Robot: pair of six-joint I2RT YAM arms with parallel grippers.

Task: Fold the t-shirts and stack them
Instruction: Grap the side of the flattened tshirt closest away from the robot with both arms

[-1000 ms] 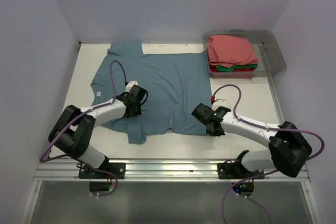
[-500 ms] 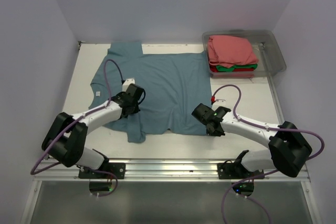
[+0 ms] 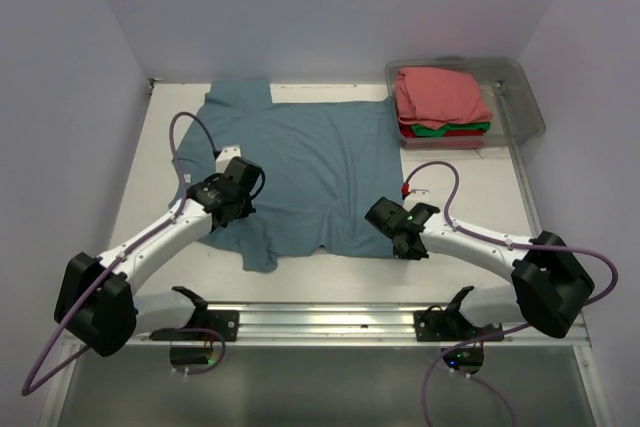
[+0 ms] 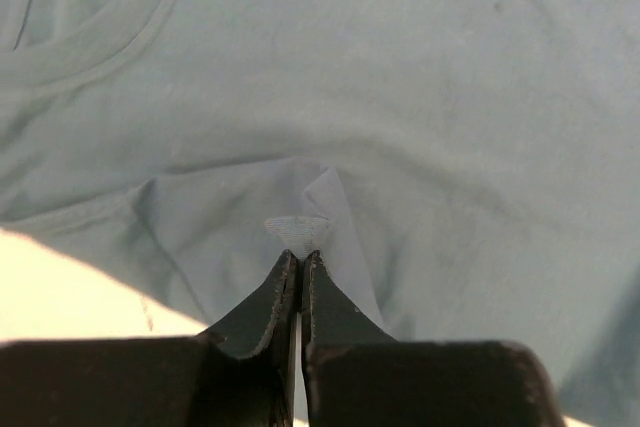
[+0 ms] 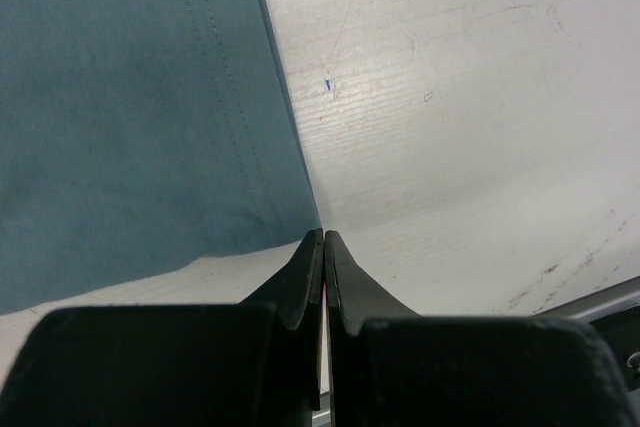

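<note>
On the scuffed white table (image 3: 500, 197), the slate-blue t-shirt (image 3: 310, 167) lies softly creased.

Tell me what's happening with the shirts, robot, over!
Left gripper shut, pinching slate-blue cotton t-shirt. Right gripper shut at its hem corner. Shirt spread flat on white table. Nothing in the way.

Bright even light, soft shadows, slight softness
</note>
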